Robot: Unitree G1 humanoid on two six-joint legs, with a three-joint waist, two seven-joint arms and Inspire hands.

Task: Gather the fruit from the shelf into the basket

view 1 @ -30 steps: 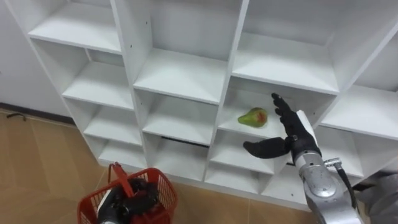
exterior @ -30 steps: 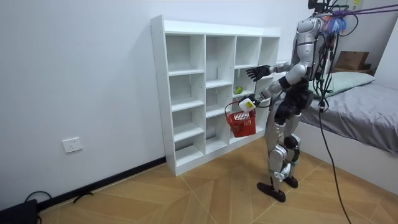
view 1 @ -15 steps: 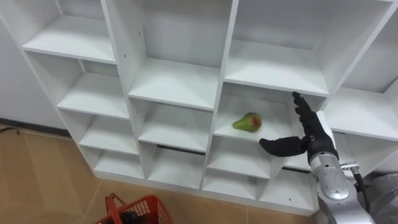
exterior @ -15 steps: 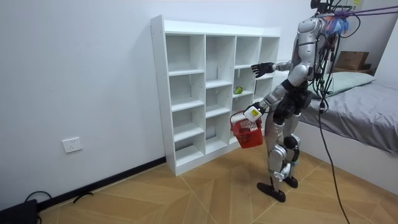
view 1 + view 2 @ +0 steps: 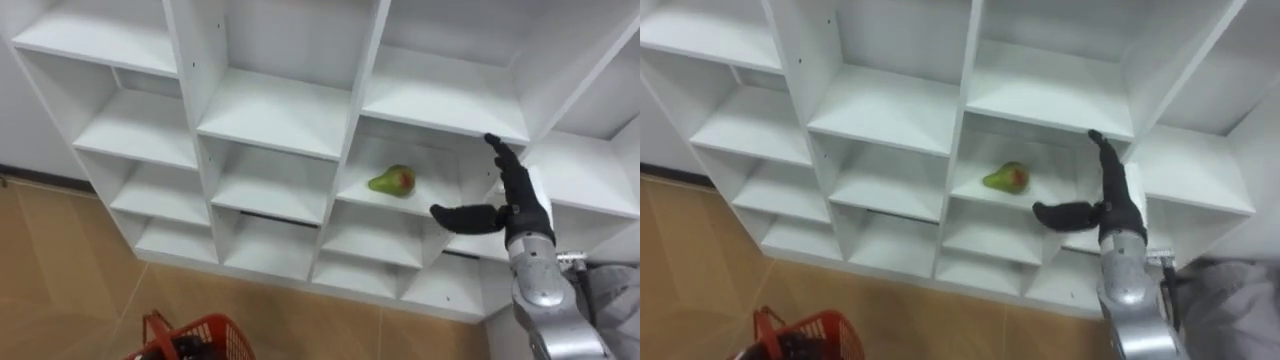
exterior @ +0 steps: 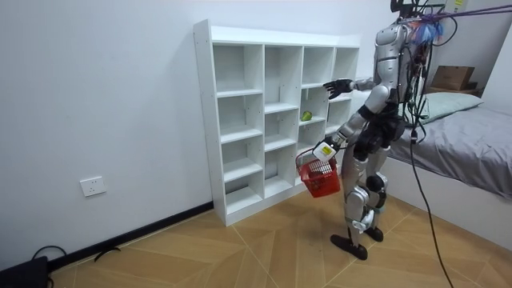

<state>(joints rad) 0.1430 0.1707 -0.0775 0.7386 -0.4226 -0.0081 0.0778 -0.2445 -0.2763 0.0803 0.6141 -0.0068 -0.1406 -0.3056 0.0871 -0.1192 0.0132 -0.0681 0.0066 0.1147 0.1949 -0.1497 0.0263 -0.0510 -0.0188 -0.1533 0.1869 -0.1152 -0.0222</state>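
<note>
The pear (image 5: 392, 181) lay on its side in a compartment of the closet (image 5: 371, 70). Its thin end pointed to the robot's left and its fat reddish end to the right, so its long axis ran across the opening, not into it. The right hand (image 5: 520, 205) hung to the right of the pear and nearer the robot, apart from the pear. It was out in front of the upright board that walled the pear's compartment on that side. The hand was wide open and held nothing, fingers straight and pointing forward, about level, thumb spread toward the pear. To reach, I judged, it had to travel left and inward past that board. There was free room above the pear and bare shelf on both sides of it. The left hand (image 6: 318, 155) was far below and left of the pear, curled round the handle of the red basket (image 6: 322, 181), so the right was the nearer one.
</note>
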